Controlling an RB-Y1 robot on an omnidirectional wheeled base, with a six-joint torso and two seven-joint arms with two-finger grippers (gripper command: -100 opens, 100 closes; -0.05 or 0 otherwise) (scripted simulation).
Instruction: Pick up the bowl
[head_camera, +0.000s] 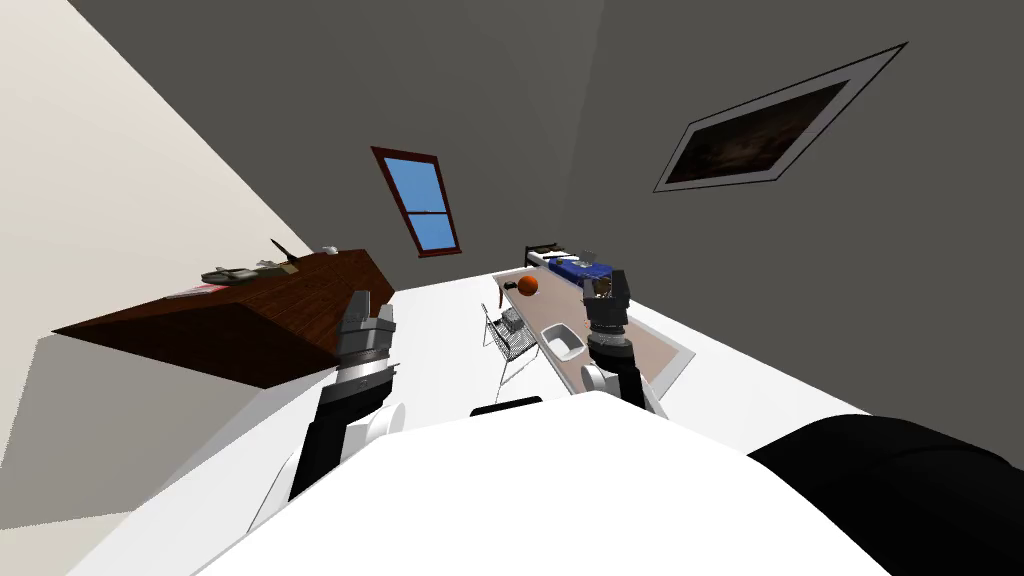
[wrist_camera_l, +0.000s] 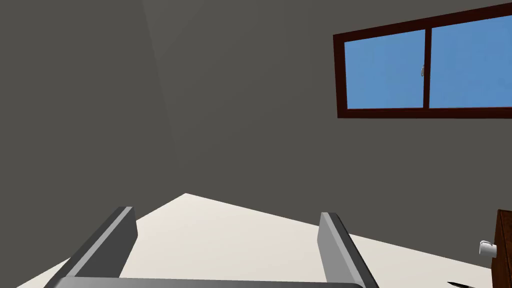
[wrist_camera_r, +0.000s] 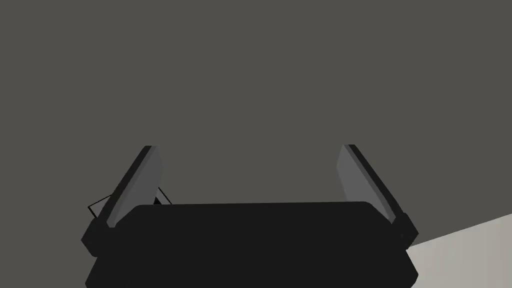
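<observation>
**Both grippers open and empty, bowl (head_camera: 562, 340) resting on the table (head_camera: 648, 340)**

The right gripper (wrist_camera_r: 248, 147) holds its two fingers (wrist_camera_r: 145, 180) spread wide apart with nothing between them. The left gripper (wrist_camera_l: 226, 211) is the same, its fingers (wrist_camera_l: 334, 245) well apart and empty. Both hands are raised off the furniture. In the head view the right one hangs over the long light brown tabletop, and the left one is out in front of a dark wooden cabinet (head_camera: 250, 310).

The bowl is white and sits on the near part of the table, just beside the right forearm on its inner side. It lies nearer the robot than the right gripper and neither gripper touches it. A wire chair (head_camera: 508, 335) stands just beside the table edge next to the bowl. Farther along the tabletop lies an orange ball (head_camera: 528, 285), and off the table, to its right, is a blue object (head_camera: 582, 268). Small items on the cabinet top are too small to tell
</observation>
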